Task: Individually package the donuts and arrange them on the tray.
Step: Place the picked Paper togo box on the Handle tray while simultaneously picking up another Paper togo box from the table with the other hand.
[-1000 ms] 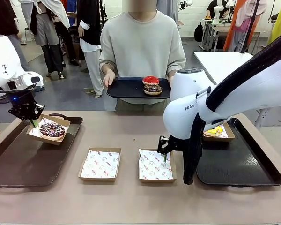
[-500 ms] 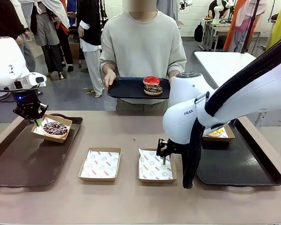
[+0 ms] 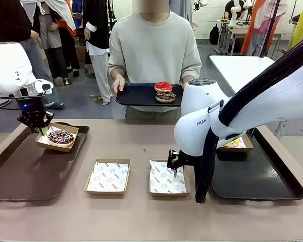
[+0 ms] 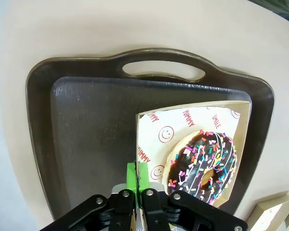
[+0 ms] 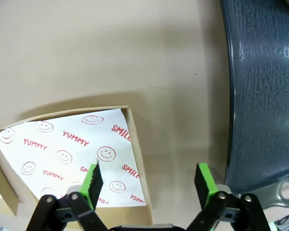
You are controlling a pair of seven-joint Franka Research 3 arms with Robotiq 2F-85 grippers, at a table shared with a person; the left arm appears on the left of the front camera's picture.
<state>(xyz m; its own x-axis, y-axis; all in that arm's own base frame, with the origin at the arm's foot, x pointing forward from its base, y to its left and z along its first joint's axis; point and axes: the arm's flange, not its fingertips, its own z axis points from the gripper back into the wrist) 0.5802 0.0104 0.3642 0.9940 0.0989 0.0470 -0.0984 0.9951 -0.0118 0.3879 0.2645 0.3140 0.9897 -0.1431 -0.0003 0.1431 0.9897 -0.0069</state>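
Observation:
A chocolate donut with coloured sprinkles (image 3: 59, 136) (image 4: 203, 164) lies in a paper-lined cardboard box (image 4: 183, 120) at the back of the left tray (image 3: 20, 171). My left gripper (image 3: 40, 130) (image 4: 137, 175) is shut on that box's left wall. My right gripper (image 3: 174, 172) (image 5: 148, 185) hangs open astride the right wall of an empty lined box (image 3: 164, 179) (image 5: 62, 139). A person holds a small black tray (image 3: 136, 96) with a red donut (image 3: 163, 86) and a chocolate donut (image 3: 165, 96). A yellow donut (image 3: 232, 141) sits boxed on the right tray (image 3: 262, 176).
A second empty lined box (image 3: 108, 176) lies on the table left of the first. The left tray's handle (image 4: 164, 71) is just beyond the donut box. The right tray's edge (image 5: 265, 72) runs close beside my right gripper.
My left gripper carried the boxed sprinkled donut back and down onto the left tray. My right gripper sank a little toward the empty box's right wall.

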